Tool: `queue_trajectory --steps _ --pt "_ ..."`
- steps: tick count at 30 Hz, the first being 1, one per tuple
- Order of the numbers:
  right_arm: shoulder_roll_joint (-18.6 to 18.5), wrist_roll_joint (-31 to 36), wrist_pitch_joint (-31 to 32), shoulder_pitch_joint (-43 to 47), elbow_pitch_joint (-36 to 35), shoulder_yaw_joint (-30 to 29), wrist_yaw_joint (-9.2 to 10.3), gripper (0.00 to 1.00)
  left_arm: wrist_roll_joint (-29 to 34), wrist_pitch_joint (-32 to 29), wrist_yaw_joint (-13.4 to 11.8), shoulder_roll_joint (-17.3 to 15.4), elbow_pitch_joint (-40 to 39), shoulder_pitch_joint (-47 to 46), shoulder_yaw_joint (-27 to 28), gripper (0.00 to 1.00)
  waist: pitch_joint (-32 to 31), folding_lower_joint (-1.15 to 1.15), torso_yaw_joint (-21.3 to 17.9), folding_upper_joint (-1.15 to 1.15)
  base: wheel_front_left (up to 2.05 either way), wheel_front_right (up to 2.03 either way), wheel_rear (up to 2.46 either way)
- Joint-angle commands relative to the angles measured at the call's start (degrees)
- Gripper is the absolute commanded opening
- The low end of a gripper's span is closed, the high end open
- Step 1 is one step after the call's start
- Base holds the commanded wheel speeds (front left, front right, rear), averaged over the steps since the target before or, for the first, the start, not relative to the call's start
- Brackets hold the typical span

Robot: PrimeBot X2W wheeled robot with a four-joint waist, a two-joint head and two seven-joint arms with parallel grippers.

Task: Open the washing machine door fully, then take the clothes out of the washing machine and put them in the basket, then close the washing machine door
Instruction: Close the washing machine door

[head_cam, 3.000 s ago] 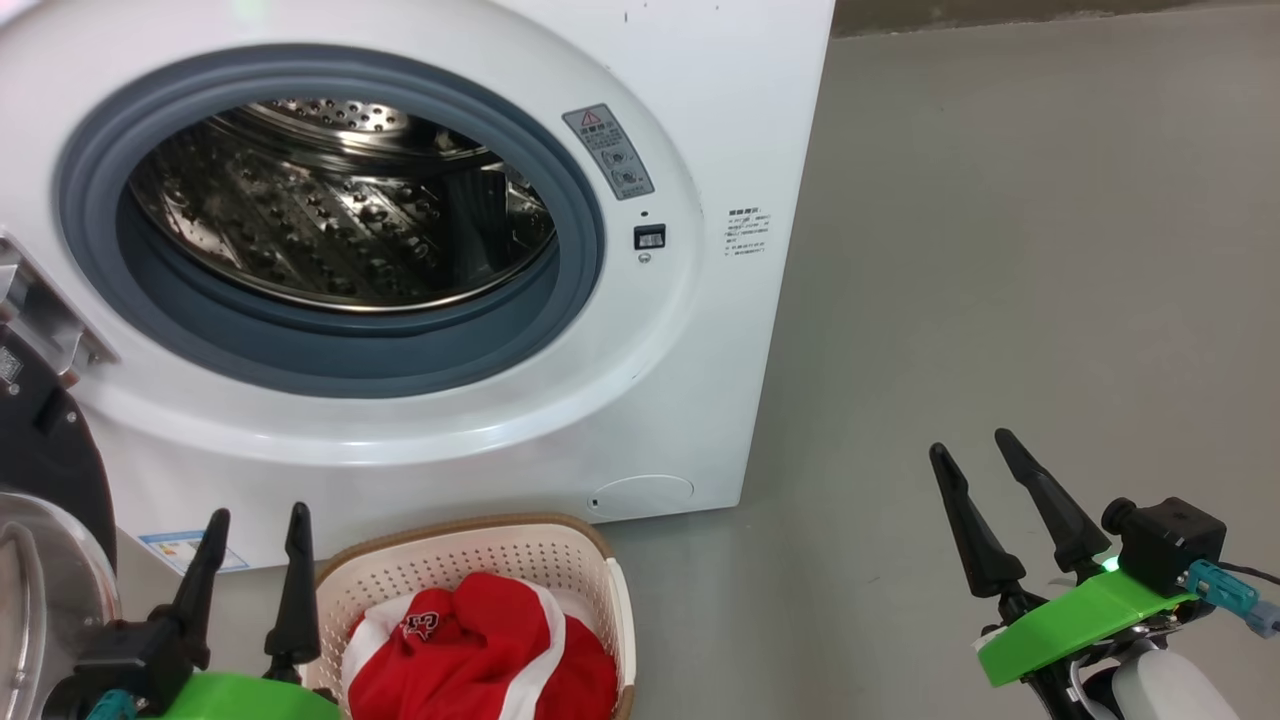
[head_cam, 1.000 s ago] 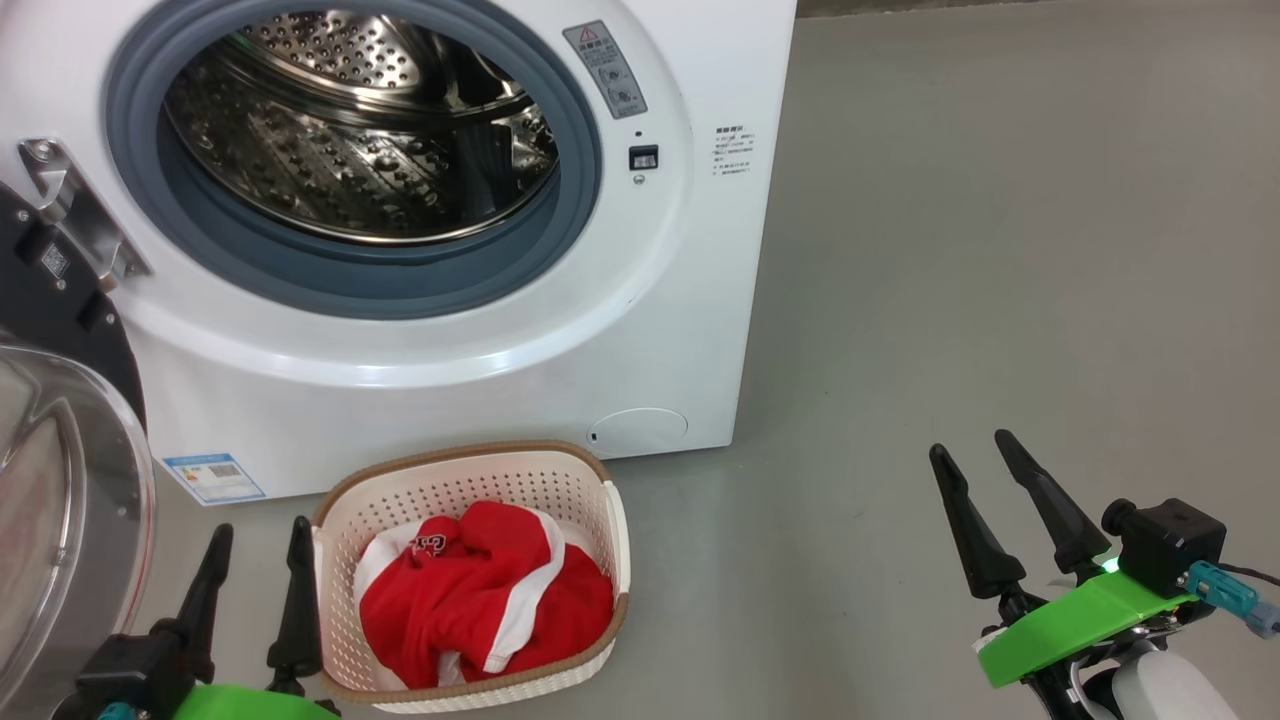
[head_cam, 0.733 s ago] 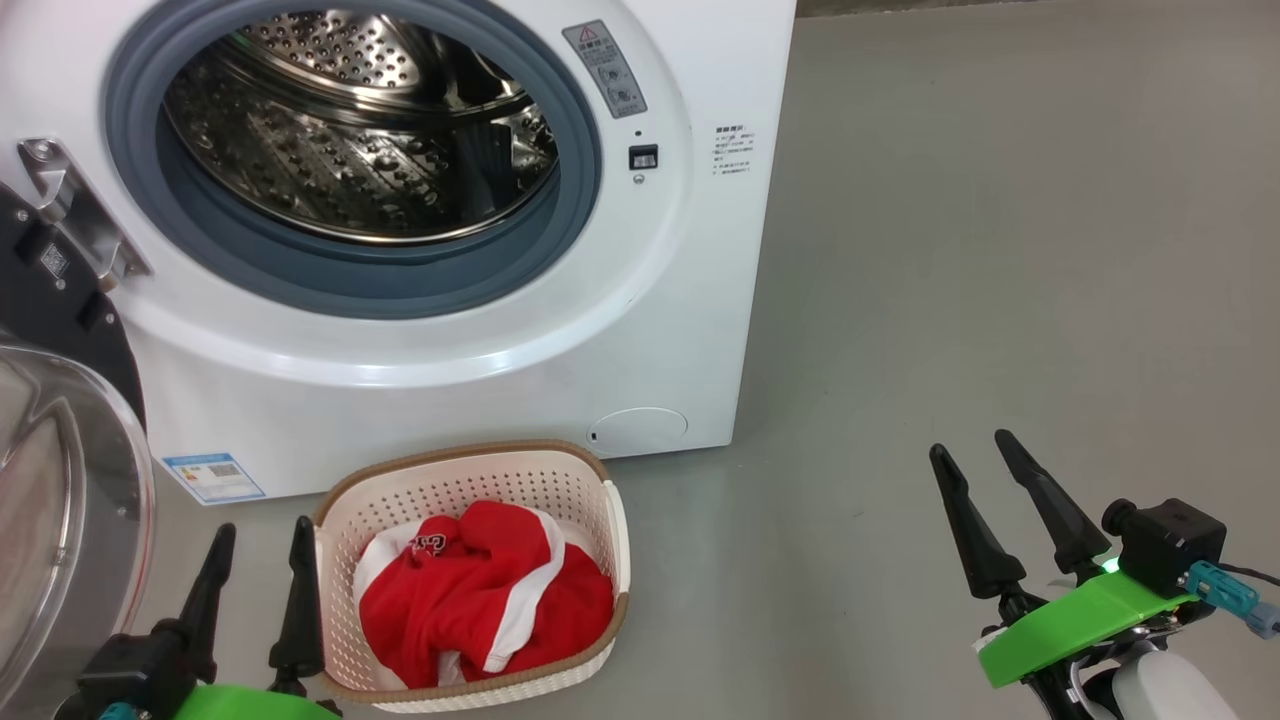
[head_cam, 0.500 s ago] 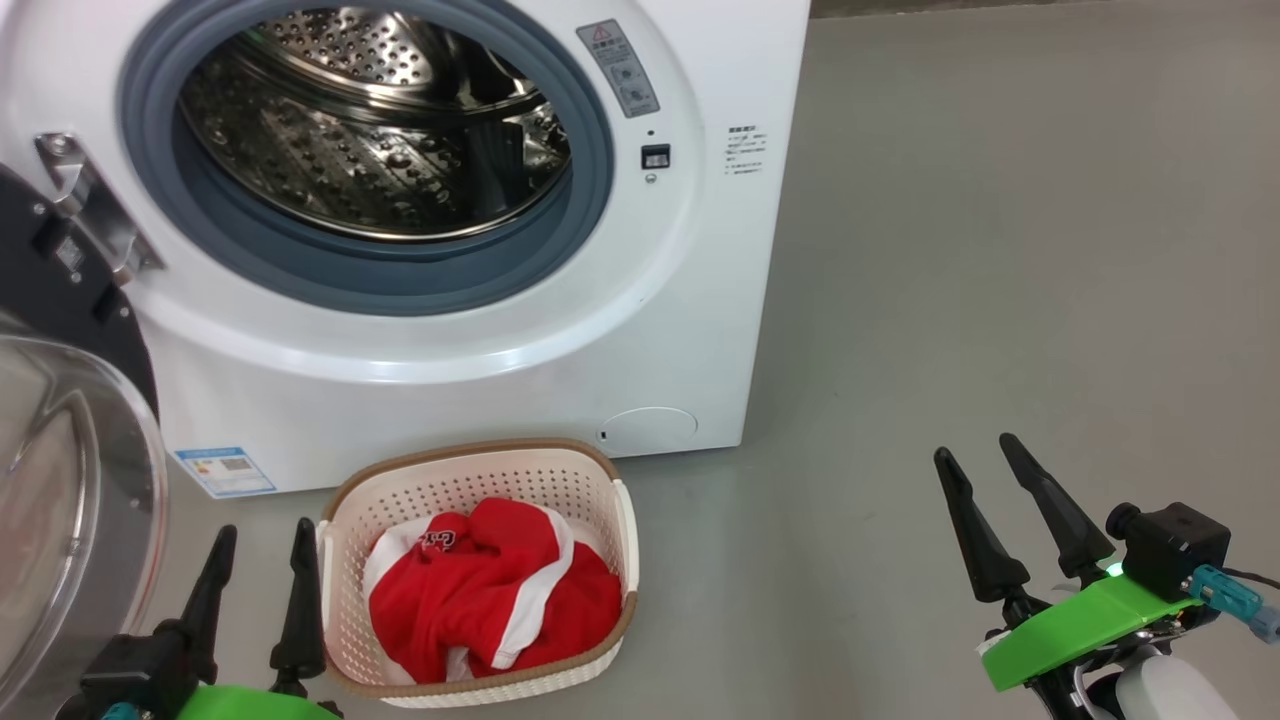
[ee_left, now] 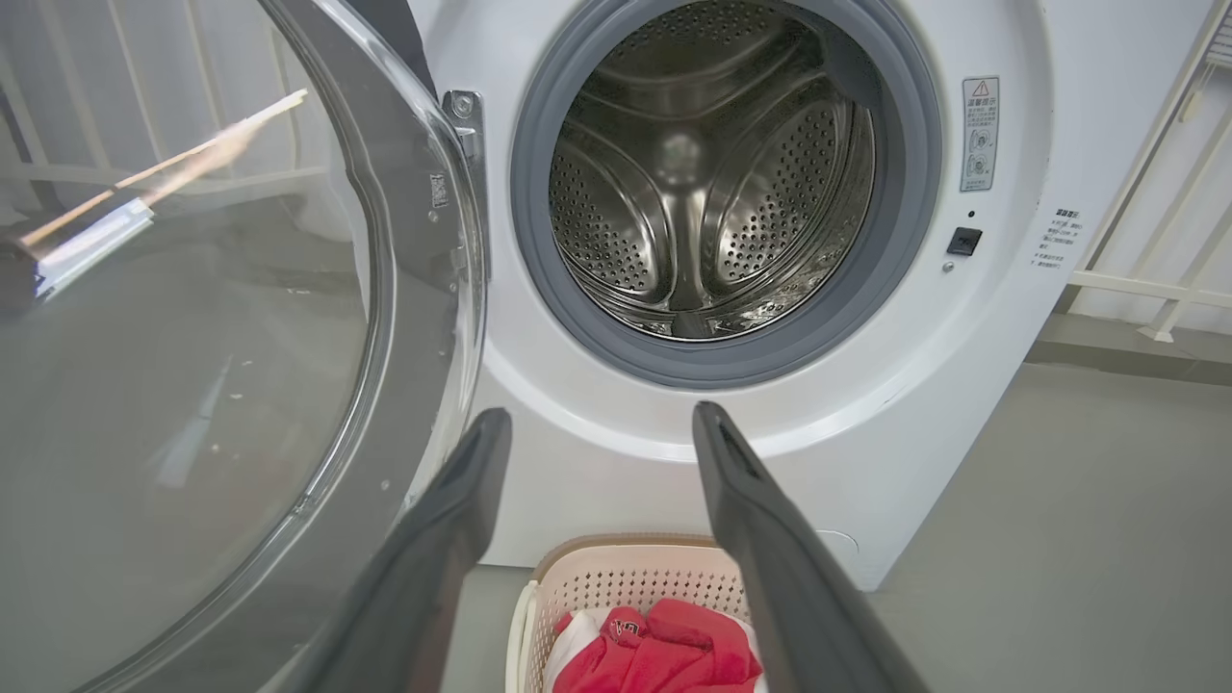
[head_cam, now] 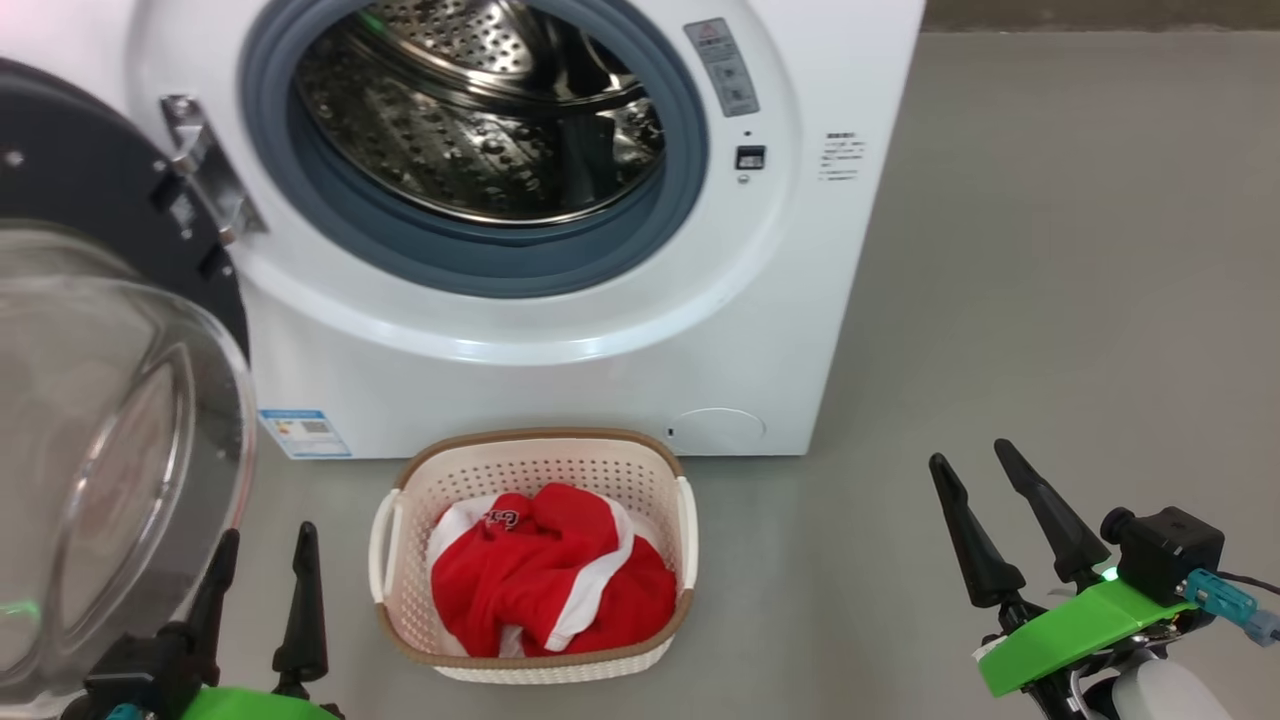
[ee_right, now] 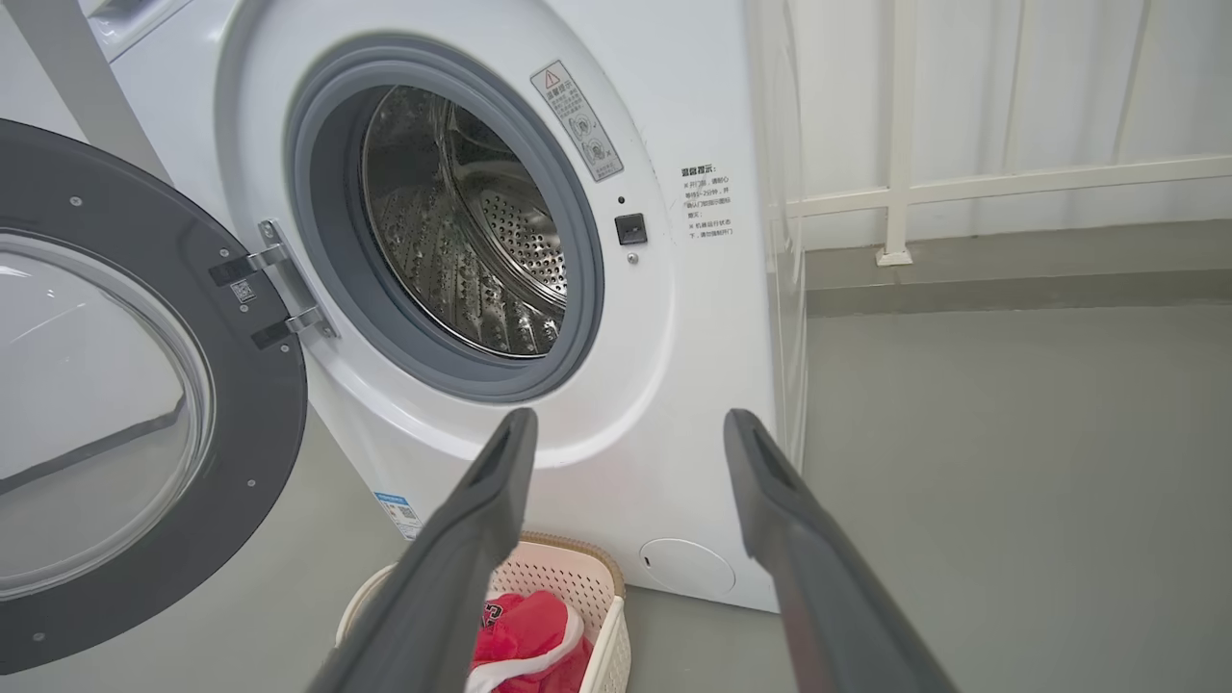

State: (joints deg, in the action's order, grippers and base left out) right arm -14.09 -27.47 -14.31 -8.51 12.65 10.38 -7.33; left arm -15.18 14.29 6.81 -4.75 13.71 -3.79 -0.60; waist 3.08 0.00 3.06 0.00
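Washing machine door [head_cam: 110, 400] hangs wide open on its hinge [head_cam: 205, 160] at the left of the washing machine [head_cam: 560, 380], glass bowl bulging toward us. Closing it is, we judge, the step in hand: the clothes [head_cam: 550, 580] lie in the basket [head_cam: 530, 440] on the floor [head_cam: 1050, 250] just before the machine, and the drum [ee_left: 693, 192] looks empty, though its near bottom hides behind the grey ring [head_cam: 500, 270]. Our left gripper [head_cam: 268, 540] is released and holds nothing, low between door and basket; our right gripper [head_cam: 968, 460] is likewise spread and empty, well off to the right. We should bring the left gripper round to the door's far face, near the edge away from the hinge, and push in a steady arc until it meets the latch [head_cam: 750, 157]. The basket sits under that swing; we think the door passes above it, but we cannot be sure. A white railing [ee_right: 895, 173] stands beyond the machine, out of the way.
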Motion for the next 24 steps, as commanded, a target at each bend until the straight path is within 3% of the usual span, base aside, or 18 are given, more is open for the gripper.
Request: queue_trajectory --steps 1,24 --pt "-0.6 -0.3 -0.7 -0.2 -1.2 1.3 -0.16 1.0 1.0 0.7 0.1 -0.7 -0.9 -1.1 2.1 1.0 -0.3 0.0 2.5 0.0 0.0 0.0 0.0" --pt "-1.0 -0.8 -0.7 0.5 -0.6 2.2 -0.16 1.0 1.8 0.7 -1.4 -0.4 -0.3 -0.5 2.5 1.0 -1.9 0.0 14.5 0.0 0.0 0.0 0.0"
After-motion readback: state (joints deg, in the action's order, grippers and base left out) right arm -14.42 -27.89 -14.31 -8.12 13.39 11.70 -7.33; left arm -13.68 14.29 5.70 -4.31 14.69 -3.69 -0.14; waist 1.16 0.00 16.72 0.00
